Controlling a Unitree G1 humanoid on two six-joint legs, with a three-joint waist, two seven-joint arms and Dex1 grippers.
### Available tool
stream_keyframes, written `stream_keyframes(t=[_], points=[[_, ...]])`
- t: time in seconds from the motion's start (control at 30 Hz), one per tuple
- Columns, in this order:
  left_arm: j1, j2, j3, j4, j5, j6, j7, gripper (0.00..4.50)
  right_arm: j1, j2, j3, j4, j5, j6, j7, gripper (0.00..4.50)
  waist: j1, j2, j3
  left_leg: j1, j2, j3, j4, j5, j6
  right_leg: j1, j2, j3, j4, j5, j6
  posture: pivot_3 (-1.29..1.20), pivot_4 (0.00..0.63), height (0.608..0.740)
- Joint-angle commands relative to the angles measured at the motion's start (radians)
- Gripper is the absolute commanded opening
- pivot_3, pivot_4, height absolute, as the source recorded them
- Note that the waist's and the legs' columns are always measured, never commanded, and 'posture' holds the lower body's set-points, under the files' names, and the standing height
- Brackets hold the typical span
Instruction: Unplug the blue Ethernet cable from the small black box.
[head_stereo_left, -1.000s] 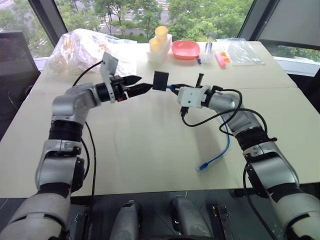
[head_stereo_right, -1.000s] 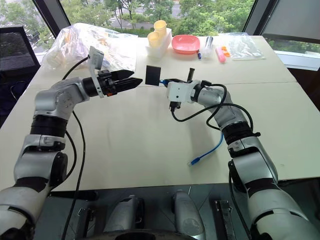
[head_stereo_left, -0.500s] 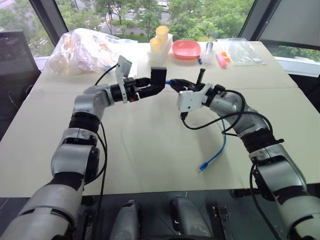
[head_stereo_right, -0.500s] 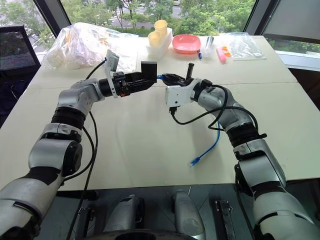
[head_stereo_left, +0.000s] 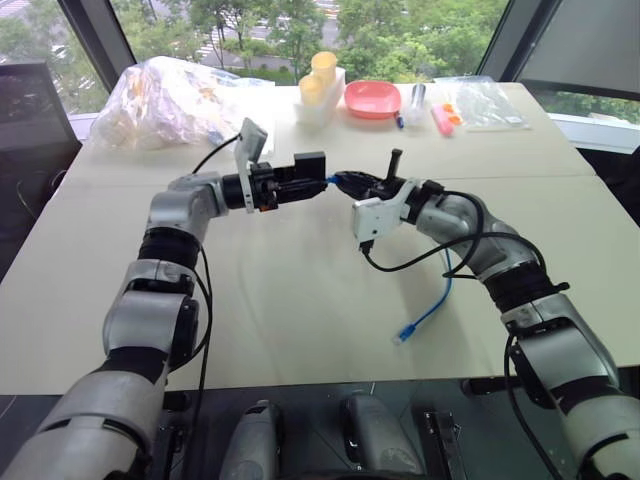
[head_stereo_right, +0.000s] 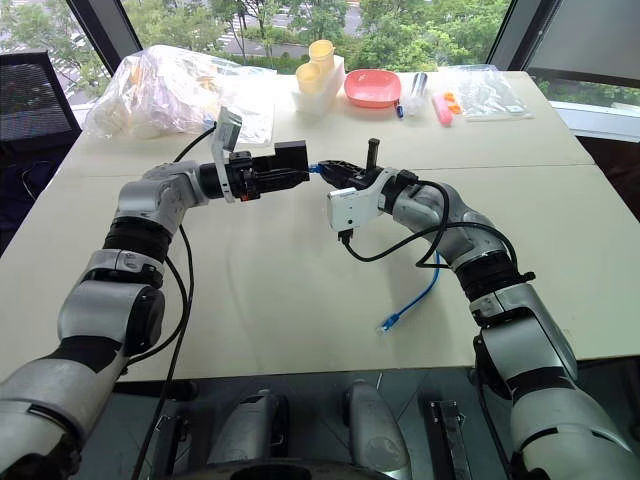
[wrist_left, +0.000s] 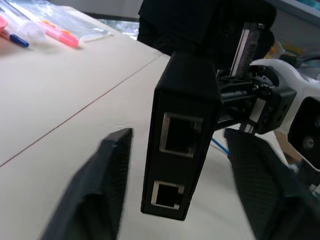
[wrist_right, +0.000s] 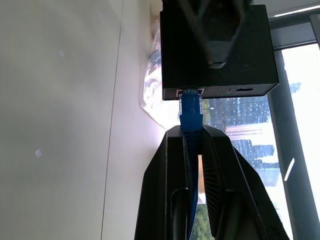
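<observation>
light: bright daylight from the windows (head_stereo_left: 400, 35) behind the table (head_stereo_left: 300, 290) — soft shadows
blur: left gripper's fingers (wrist_left: 95, 200) out of focus

We are looking at office or lab room, upper floor: large pale table (head_stereo_left: 300, 300) standing by tall windows (head_stereo_left: 400, 30), treetops and towers showing outside; plastic bags (head_stereo_left: 170, 95), pink bowl (head_stereo_left: 371, 98), markers (head_stereo_left: 440, 118) lying about.
</observation>
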Motion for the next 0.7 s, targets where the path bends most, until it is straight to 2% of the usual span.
stream_keyframes(t=[0.03,0.1,0.4,0.47,0.5,0.53,0.63,0.7], points=[[-0.002,0.002,0.009,-0.051,0.0,-0.008,-0.014,1.22,-0.002,-0.001,-0.006,-0.037,0.005,-0.01,-0.017,0.0,0.0,0.0,0.0,0.0,0.0,0.0,0.0,0.0,0.0,0.0,0.0,0.0,0.0,0.0,0.0,0.0,0.15,0.735],[0.004,0.0,0.011,-0.056,0.002,-0.008,-0.008,0.49,0.0,-0.001,-0.006,-0.039,0.005,-0.008,-0.017,0.0,0.0,0.0,0.0,0.0,0.0,0.0,0.0,0.0,0.0,0.0,0.0,0.0,0.0,0.0,0.0,0.0,0.15,0.735],[0.016,-0.007,0.02,-0.057,0.012,-0.019,0.028,0.52,0.014,-0.005,0.004,-0.048,0.012,0.012,0.019,0.0,0.0,0.0,0.0,0.0,0.0,0.0,0.0,0.0,0.0,0.0,0.0,0.0,0.0,0.0,0.0,0.0,0.15,0.735],[0.023,-0.006,0.018,-0.062,0.012,-0.017,0.025,0.52,0.027,0.005,-0.013,-0.042,0.075,0.039,0.069,0.9,0.0,0.0,0.0,0.0,0.0,0.0,0.0,0.0,0.0,0.0,0.0,0.0,0.0,0.0,0.0,0.0,0.15,0.735],[0.027,-0.005,0.017,-0.064,0.012,-0.016,0.024,0.52,0.03,0.0,-0.015,-0.042,0.079,0.038,0.078,1.15,0.0,0.0,0.0,0.0,0.0,0.0,0.0,0.0,0.0,0.0,0.0,0.0,0.0,0.0,0.0,0.0,0.15,0.735],[0.029,-0.004,0.016,-0.066,0.013,-0.016,0.023,0.52,0.033,-0.004,-0.014,-0.044,0.081,0.037,0.084,1.74,0.0,0.0,0.0,0.0,0.0,0.0,0.0,0.0,0.0,0.0,0.0,0.0,0.0,0.0,0.0,0.0,0.15,0.735],[0.038,0.004,0.011,-0.072,0.016,-0.016,0.013,0.52,0.052,-0.023,-0.042,-0.053,0.093,0.064,0.077,3.09,0.001,0.0,0.0,0.0,0.0,0.0,0.0,0.0,0.0,0.0,0.0,0.0,0.0,0.0,0.0,0.0,0.15,0.735],[0.044,0.021,0.011,-0.047,0.025,-0.03,0.001,0.52,0.083,-0.04,-0.098,-0.074,0.199,0.176,0.169,4.12,0.003,0.0,0.0,0.0,0.0,0.0,0.0,0.0,0.0,0.0,0.0,0.0,0.0,0.0,0.0,0.0,0.15,0.735]])
